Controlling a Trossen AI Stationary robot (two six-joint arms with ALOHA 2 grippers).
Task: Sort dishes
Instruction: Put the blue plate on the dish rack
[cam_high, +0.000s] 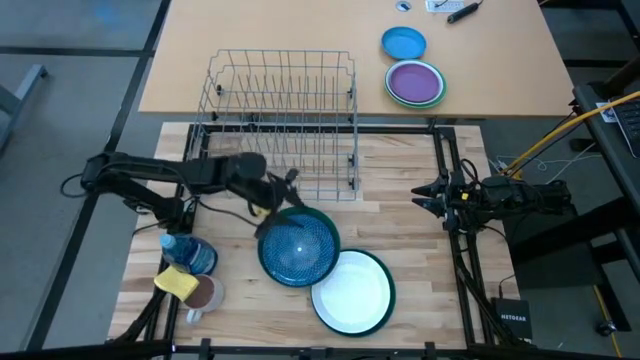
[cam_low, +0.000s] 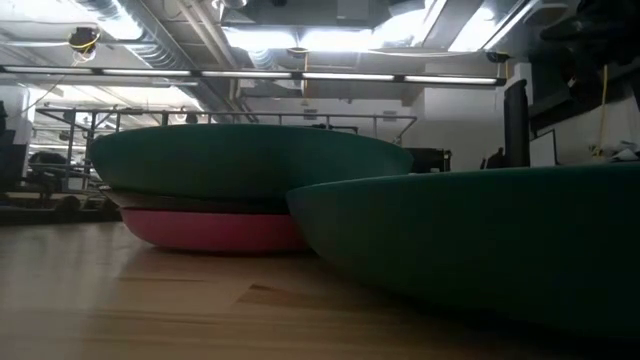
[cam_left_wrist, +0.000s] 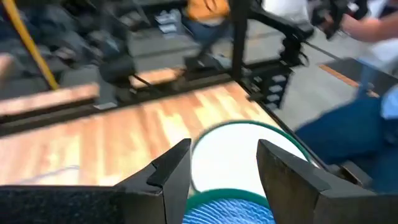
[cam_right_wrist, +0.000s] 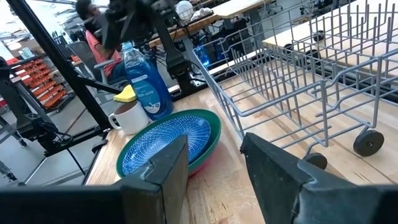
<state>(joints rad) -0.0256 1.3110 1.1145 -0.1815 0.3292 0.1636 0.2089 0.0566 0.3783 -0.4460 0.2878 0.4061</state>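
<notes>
Ceiling strip lights (cam_low: 300, 75) glare in the dim low view; left wrist view motion-blurred.

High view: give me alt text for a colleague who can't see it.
The left gripper hovers open over the far rim of the green bowl with blue inside, which overlaps the large white green-rimmed plate. A wire dish rack stands behind; the right gripper waits at the table's right edge.

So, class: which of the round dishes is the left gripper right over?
The green bowl with the blue patterned inside. The left gripper is at its rim; the white plate lies beyond it.
</notes>
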